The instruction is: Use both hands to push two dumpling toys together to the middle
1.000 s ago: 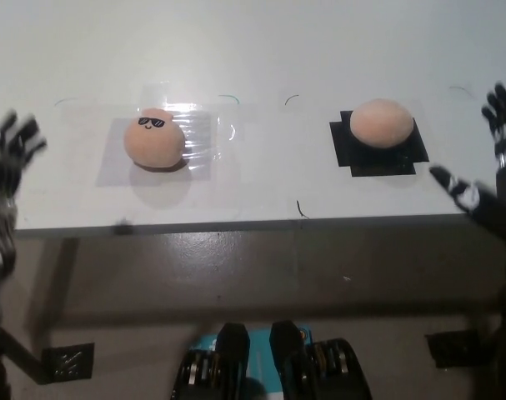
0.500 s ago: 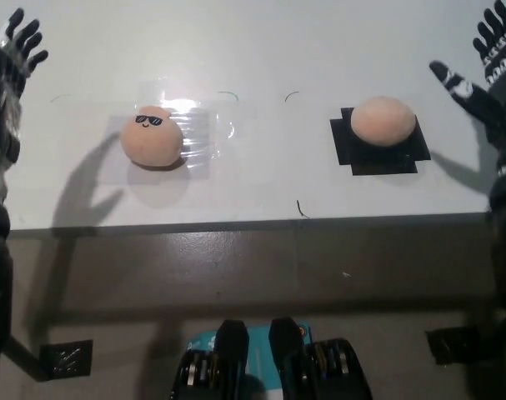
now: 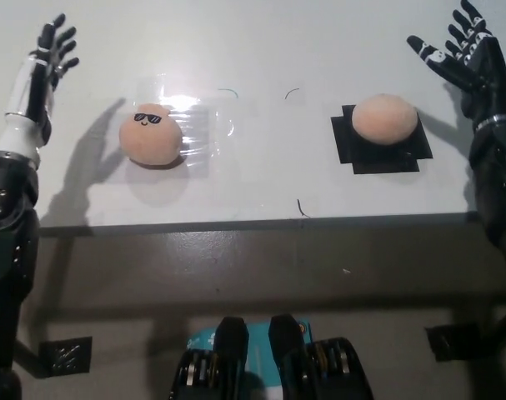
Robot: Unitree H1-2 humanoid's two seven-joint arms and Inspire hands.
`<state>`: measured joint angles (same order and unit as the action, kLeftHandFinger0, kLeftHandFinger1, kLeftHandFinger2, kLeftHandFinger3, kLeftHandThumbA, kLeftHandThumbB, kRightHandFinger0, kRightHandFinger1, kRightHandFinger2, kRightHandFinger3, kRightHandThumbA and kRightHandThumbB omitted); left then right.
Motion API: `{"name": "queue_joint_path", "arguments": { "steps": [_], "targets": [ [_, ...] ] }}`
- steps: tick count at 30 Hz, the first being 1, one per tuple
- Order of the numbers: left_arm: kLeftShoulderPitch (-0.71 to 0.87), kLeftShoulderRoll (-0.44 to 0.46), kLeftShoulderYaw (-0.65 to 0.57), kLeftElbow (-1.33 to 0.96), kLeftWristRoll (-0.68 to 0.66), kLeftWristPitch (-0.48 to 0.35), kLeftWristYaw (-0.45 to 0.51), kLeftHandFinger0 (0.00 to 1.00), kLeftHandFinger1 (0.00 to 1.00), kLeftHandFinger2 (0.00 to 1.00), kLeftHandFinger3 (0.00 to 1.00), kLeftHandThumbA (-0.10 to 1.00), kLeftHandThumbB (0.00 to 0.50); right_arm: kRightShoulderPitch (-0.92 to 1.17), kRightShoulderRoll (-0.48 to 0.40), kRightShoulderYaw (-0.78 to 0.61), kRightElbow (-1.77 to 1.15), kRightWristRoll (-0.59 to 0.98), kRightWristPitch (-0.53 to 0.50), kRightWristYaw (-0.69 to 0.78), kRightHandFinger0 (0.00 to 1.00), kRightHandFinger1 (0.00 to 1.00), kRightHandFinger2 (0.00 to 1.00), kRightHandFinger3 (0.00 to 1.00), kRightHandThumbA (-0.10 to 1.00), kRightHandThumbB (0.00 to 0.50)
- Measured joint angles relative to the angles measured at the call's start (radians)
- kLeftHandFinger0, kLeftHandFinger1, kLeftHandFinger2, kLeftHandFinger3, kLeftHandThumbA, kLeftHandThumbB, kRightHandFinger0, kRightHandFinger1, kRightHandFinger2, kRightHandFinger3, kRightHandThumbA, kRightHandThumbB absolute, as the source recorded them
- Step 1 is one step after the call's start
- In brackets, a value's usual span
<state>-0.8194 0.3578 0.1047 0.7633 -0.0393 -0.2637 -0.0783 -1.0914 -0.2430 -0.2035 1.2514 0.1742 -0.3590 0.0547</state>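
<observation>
Now each dumpling toy (image 3: 152, 137) (image 3: 384, 119) (well apart) inward of left robot hand (image 3: 44, 71), right robot hand (image 3: 461, 54); both splayed, empty.

No words, brands or numbers can be read anywhere. The only sign is a small drawn face, black sunglasses above a smile, on the peach dumpling toy (image 3: 152, 137) lying on the desk (image 3: 261, 50), near the left robot hand (image 3: 44, 71). Thin pen marks on the desk are not letters.
</observation>
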Motion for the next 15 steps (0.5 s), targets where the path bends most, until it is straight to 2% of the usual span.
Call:
{"name": "queue_joint_path", "arguments": {
  "steps": [4, 6, 8, 11, 12, 14, 15],
  "targets": [
    [-0.039, -0.008, -0.007, 0.104, 0.007, -0.019, 0.009, 1.0, 1.0, 1.0, 1.0, 1.0, 0.393, -0.036, 0.001, 0.01, 0.064, -0.004, -0.011, -0.011, 1.0, 1.0, 1.0, 1.0, 1.0, 0.12],
    [-0.056, -0.017, -0.015, 0.153, 0.014, -0.04, 0.017, 1.0, 1.0, 1.0, 1.0, 1.0, 0.349, -0.052, 0.003, 0.019, 0.092, -0.008, -0.013, -0.022, 1.0, 1.0, 1.0, 1.0, 1.0, 0.114],
    [-0.064, -0.026, -0.019, 0.19, 0.017, -0.055, 0.021, 1.0, 1.0, 1.0, 1.0, 1.0, 0.345, -0.06, 0.007, 0.024, 0.113, -0.011, -0.014, -0.032, 1.0, 1.0, 1.0, 1.0, 1.0, 0.113],
    [-0.065, -0.042, -0.016, 0.222, 0.012, -0.066, 0.02, 1.0, 1.0, 1.0, 1.0, 1.0, 0.313, -0.06, 0.016, 0.022, 0.135, -0.011, -0.014, -0.037, 1.0, 1.0, 1.0, 1.0, 1.0, 0.14],
    [-0.064, -0.047, -0.016, 0.23, 0.011, -0.069, 0.02, 1.0, 1.0, 1.0, 1.0, 1.0, 0.286, -0.059, 0.019, 0.021, 0.14, -0.011, -0.014, -0.037, 1.0, 1.0, 1.0, 1.0, 1.0, 0.153],
    [-0.064, -0.057, -0.016, 0.243, 0.009, -0.077, 0.02, 1.0, 1.0, 1.0, 1.0, 1.0, 0.326, -0.058, 0.027, 0.02, 0.149, -0.01, -0.014, -0.037, 1.0, 1.0, 1.0, 1.0, 1.0, 0.18],
    [-0.064, -0.061, -0.015, 0.25, 0.008, -0.081, 0.02, 1.0, 1.0, 1.0, 1.0, 1.0, 0.33, -0.058, 0.03, 0.02, 0.153, -0.01, -0.014, -0.037, 1.0, 1.0, 1.0, 1.0, 1.0, 0.177]
  ]
}}
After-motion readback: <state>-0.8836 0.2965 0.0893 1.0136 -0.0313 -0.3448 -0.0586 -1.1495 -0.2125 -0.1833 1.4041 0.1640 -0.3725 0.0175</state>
